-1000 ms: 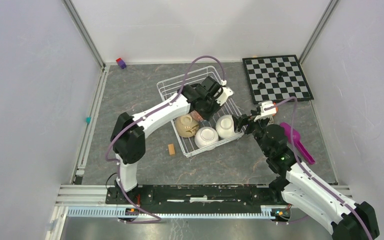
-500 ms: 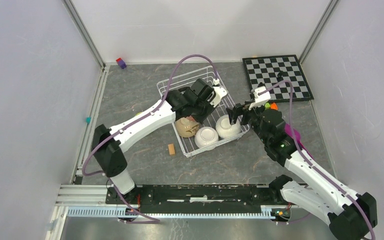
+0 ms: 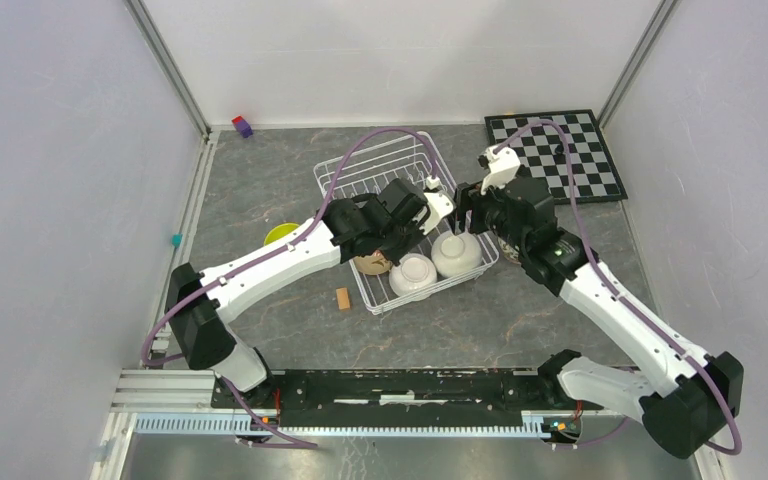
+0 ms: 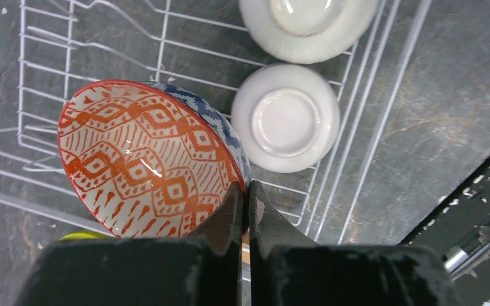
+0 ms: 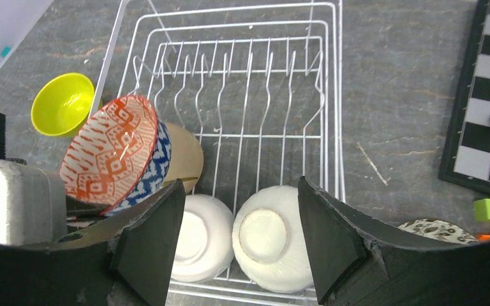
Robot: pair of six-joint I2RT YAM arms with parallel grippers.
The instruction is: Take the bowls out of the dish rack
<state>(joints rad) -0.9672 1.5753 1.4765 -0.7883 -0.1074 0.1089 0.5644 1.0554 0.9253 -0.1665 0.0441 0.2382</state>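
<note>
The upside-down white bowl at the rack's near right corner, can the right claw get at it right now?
Probably yes. The right claw is open high up behind that white bowl with nothing between them; the left claw holds its red-patterned bowl off to the side.

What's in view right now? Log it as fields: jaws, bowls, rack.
left jaws: shut on rim of red-patterned bowl, tilted
right jaws: open, high up behind a white bowl
in dish rack: that bowl and second white bowl, both upside down; tan bowl
outside rack: lime-yellow bowl
</note>
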